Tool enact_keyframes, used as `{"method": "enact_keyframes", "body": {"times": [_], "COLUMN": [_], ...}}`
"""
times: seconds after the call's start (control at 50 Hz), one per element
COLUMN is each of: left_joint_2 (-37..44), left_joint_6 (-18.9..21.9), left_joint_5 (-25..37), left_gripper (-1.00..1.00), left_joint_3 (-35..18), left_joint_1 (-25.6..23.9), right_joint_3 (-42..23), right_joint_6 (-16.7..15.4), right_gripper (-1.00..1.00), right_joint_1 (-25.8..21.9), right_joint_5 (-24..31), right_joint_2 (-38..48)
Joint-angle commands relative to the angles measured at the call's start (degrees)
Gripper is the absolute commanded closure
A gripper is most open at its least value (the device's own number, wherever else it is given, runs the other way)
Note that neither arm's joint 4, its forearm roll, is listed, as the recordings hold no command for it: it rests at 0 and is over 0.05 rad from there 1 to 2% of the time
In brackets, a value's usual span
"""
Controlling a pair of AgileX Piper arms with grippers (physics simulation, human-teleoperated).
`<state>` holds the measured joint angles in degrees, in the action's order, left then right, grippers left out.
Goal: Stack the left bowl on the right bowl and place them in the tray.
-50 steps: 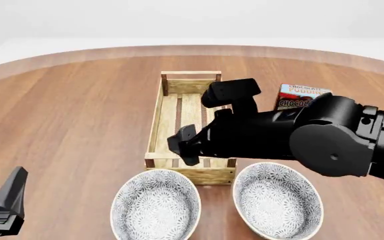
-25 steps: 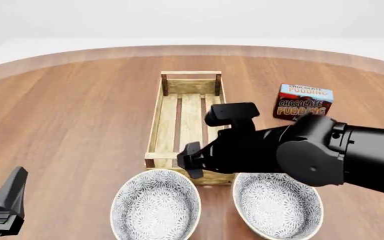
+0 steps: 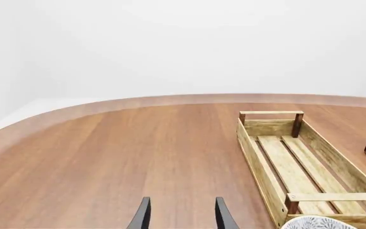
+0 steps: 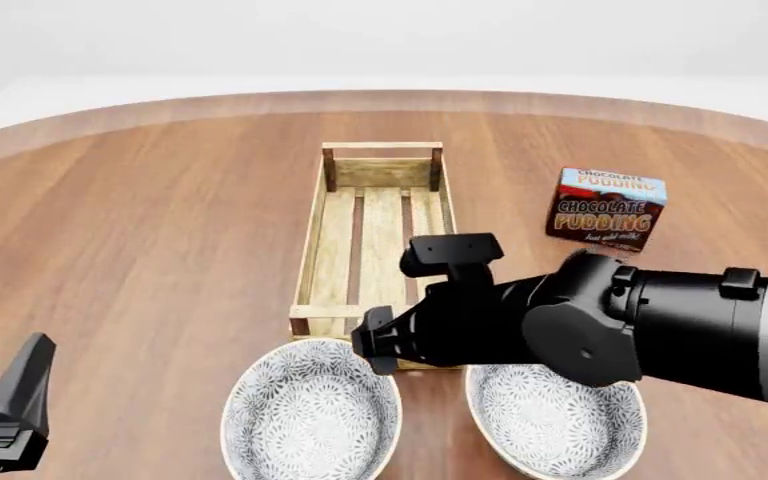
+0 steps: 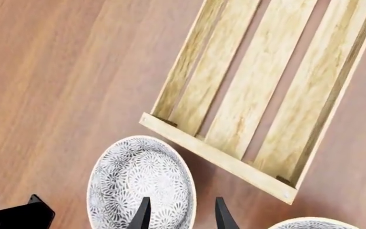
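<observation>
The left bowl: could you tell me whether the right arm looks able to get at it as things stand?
Probably yes. The right gripper hangs open right over the left bowl, its fingers straddling the bowl's rim, with nothing between them. The tray lies beyond and the left gripper sits well off to the side.

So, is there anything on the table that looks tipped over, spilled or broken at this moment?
Nothing stands out. Both bowls, the left bowl and the right bowl, sit upright and apart. The tray lies flat and holds nothing. The chocolate pudding box stands upright beside it.
</observation>
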<state>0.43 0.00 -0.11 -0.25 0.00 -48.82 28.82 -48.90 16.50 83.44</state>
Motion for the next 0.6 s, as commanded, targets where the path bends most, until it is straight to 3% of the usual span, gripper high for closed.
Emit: {"method": "enact_keyframes", "body": {"times": [0.02, 0.6], "left_joint_2": [0.0, 0.0], "left_joint_6": [0.0, 0.0], "left_joint_5": [0.0, 0.0], "left_gripper": [-1.0, -1.0], "left_joint_3": [0.0, 0.0], "left_joint_1": [0.0, 0.0], "right_joint_3": [1.5, 5.5], "right_joint_6": [1.5, 6.1], "right_gripper": [-1.0, -1.0], "right_joint_1": [-1.0, -3.5], "right_joint_5": [-2.6, -9.2], "right_joint_2": [3.1, 9.2]}}
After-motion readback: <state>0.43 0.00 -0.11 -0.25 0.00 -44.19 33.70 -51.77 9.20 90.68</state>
